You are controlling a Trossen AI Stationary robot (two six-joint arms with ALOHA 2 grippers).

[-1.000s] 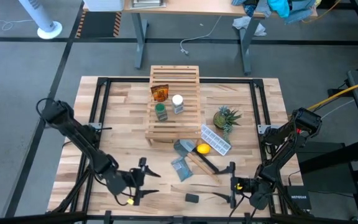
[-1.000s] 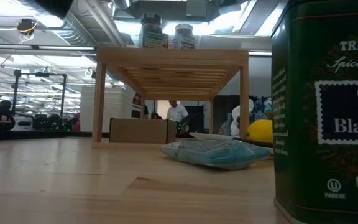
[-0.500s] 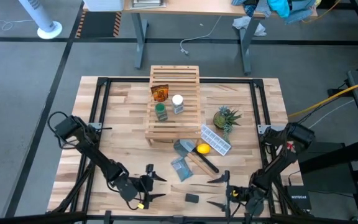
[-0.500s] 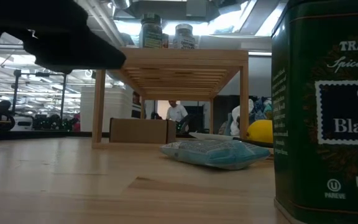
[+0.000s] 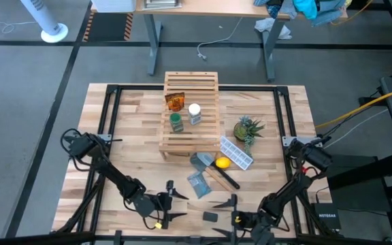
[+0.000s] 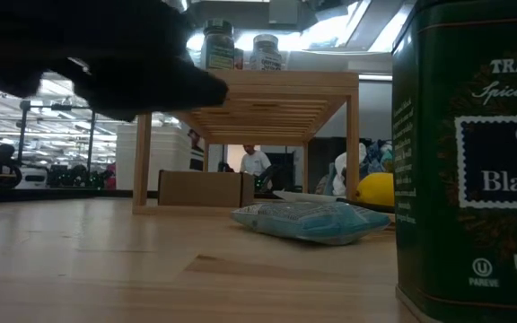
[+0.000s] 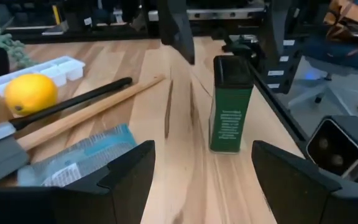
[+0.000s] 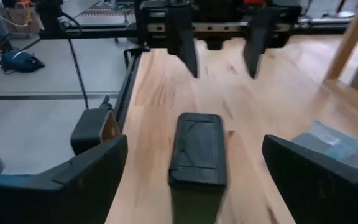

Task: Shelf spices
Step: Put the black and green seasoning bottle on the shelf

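Observation:
The shelf (image 5: pixel 190 112), a light-wood slat rack, stands at the table's far middle. On its top rest an orange-brown packet (image 5: pixel 175 101), a white-capped bottle (image 5: pixel 194 113) and a green-lidded jar (image 5: pixel 176 122). The dark green spice tin (image 5: pixel 210 216) with a black top stands upright on the table near the front edge, and looms large in the low view (image 6: pixel 474 161). My left gripper (image 5: pixel 180 205) is open just left of the tin (image 7: pixel 229 102), fingers level and pointing at it. My right gripper (image 5: pixel 218 216) is open, its fingers on either side of the tin (image 8: pixel 196 149) without touching it.
Between the shelf and the tin lie a blue packet (image 5: pixel 198 184), a grey-headed spatula with a wooden handle, a black-handled tool, a lemon (image 5: pixel 221 162) and a white ice tray (image 5: pixel 236 152). A small plant (image 5: pixel 248 128) stands right of the shelf.
Both grippers have sunk toward the tabletop and closed in on the tin: the left has gone toward the table's right edge, the right toward the left edge until its fingers flank the tin. Both openings look unchanged. The tin has stayed put.

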